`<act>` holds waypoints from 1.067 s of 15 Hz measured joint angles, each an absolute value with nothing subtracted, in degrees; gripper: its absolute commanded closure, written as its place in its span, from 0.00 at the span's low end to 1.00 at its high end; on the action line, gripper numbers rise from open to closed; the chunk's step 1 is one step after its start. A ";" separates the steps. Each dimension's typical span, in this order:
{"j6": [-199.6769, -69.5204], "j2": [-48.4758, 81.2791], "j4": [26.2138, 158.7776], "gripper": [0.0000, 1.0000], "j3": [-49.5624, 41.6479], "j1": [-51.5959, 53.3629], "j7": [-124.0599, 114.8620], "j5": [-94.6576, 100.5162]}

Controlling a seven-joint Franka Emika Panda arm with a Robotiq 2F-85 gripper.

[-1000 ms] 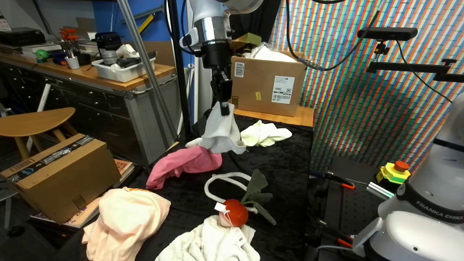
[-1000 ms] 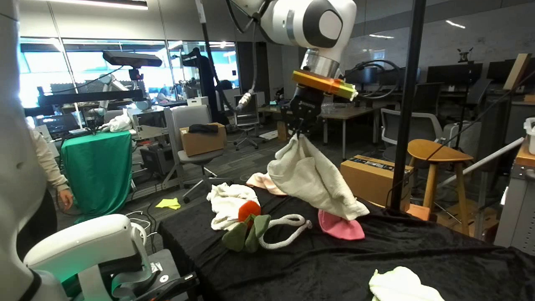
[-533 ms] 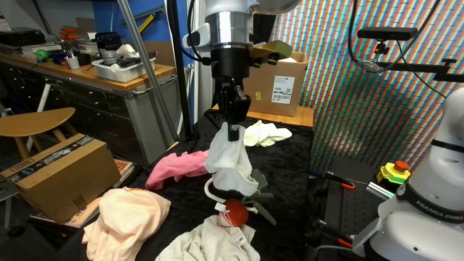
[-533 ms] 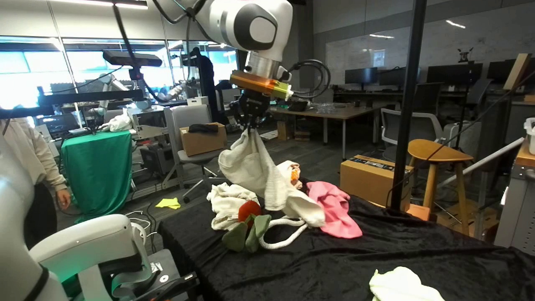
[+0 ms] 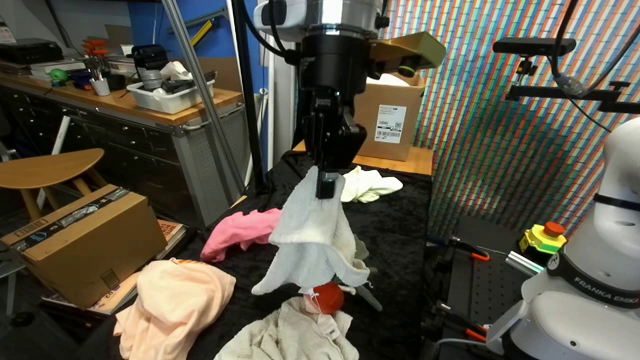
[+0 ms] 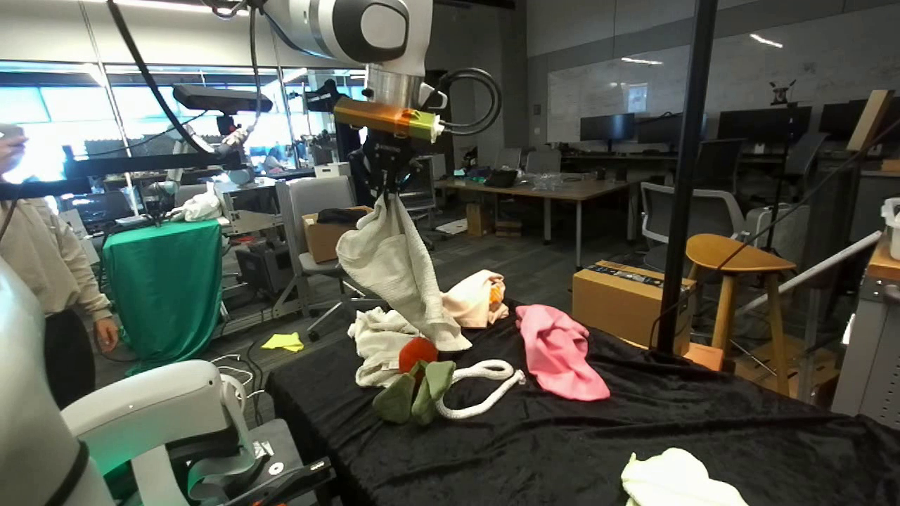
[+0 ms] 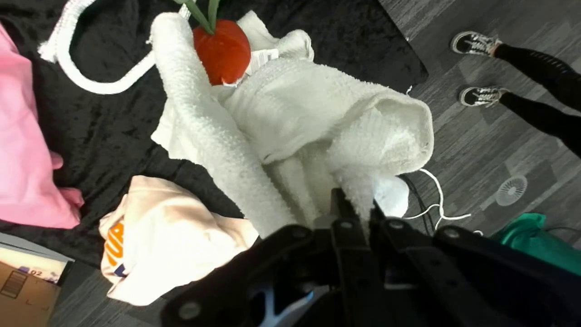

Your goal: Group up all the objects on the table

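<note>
One hanging white cloth (image 6: 397, 263) to place, pinched in gripper (image 6: 387, 192); best to clear red-and-green toy (image 6: 419, 353), lower gently onto crumpled white towel (image 5: 287, 332), release low.

Wooden-topped workbench (image 5: 120, 109) in an exterior view: crammed white bin (image 5: 165, 102), white cup (image 5: 100, 87) and green ball (image 5: 58, 75) sit on it. Wooden stool (image 5: 50, 166) nearby, in both exterior views; same for taped cardboard box (image 5: 95, 250), books (image 5: 170, 229) showing at its base. Labelled carton (image 5: 387, 122) further back, partly blocked, plus multicoloured striped panel (image 5: 475, 150). In an exterior view: green drape (image 6: 165, 288), grey office chair (image 6: 320, 192) carrying another box (image 6: 322, 242), bright yellow cloth (image 6: 283, 342) on the floor (image 6: 485, 256), far-off table (image 6: 590, 190), dark monitors (image 6: 608, 128). Person (image 6: 39, 239) in pale top stands at the edge; dark sneakers (image 7: 482, 96) show in the wrist view.
</note>
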State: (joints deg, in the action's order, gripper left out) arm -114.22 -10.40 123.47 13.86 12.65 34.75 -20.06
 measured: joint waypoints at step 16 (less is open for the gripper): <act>-118.99 -4.24 126.19 0.00 8.63 10.08 26.37 -15.81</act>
State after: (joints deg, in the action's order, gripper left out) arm -118.99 -4.24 126.19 8.63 10.08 26.37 -15.81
